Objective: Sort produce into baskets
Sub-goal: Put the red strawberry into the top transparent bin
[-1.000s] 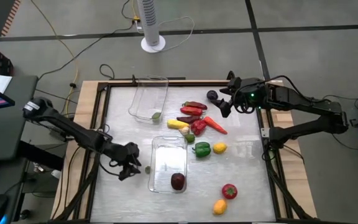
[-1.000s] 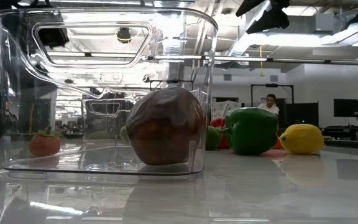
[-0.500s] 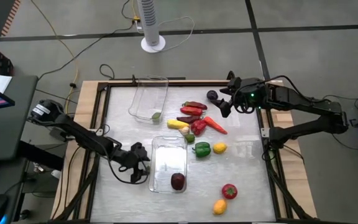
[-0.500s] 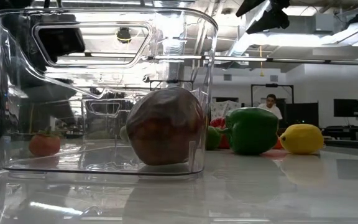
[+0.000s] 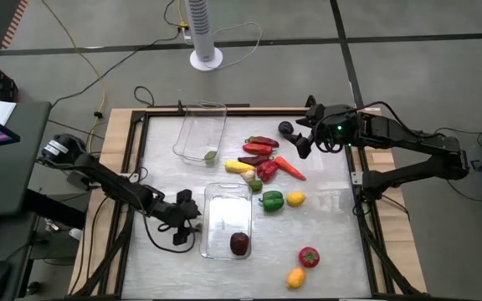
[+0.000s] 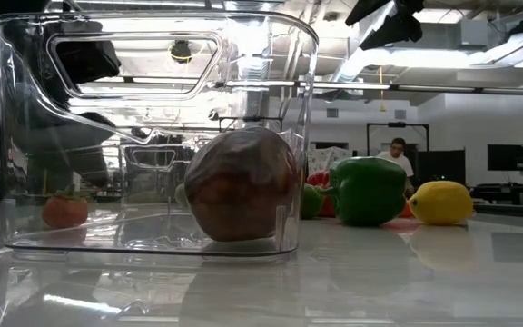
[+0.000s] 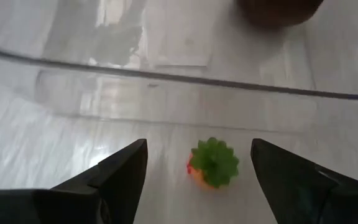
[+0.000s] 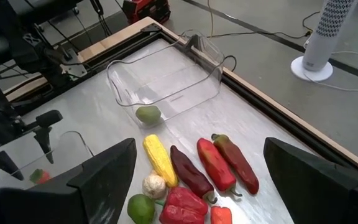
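Note:
A small red-orange piece with a green leafy top (image 7: 214, 163) lies on the table, just outside the near clear basket's left wall (image 7: 185, 78). My left gripper (image 7: 199, 146) is open and low over it (image 5: 189, 226), one finger on each side, touching nothing. The near basket (image 5: 227, 219) holds a dark red round fruit (image 5: 239, 243). The far basket (image 5: 201, 132) holds a green lime (image 5: 210, 155). My right gripper (image 5: 298, 140) is open and empty, raised over the table's far right.
Loose produce lies mid-table: red peppers (image 5: 262, 144), a yellow piece (image 5: 239, 166), a carrot (image 5: 289, 168), a green pepper (image 5: 272, 200) and a lemon (image 5: 295, 198). A tomato (image 5: 309, 257) and another lemon (image 5: 295, 277) lie near the front edge. A person shows far off in the room (image 6: 395, 150).
My left gripper has moved toward the table's right edge, up to the near basket's left wall, and now stands over the small green-topped piece. The piece and the baskets have stayed where they were.

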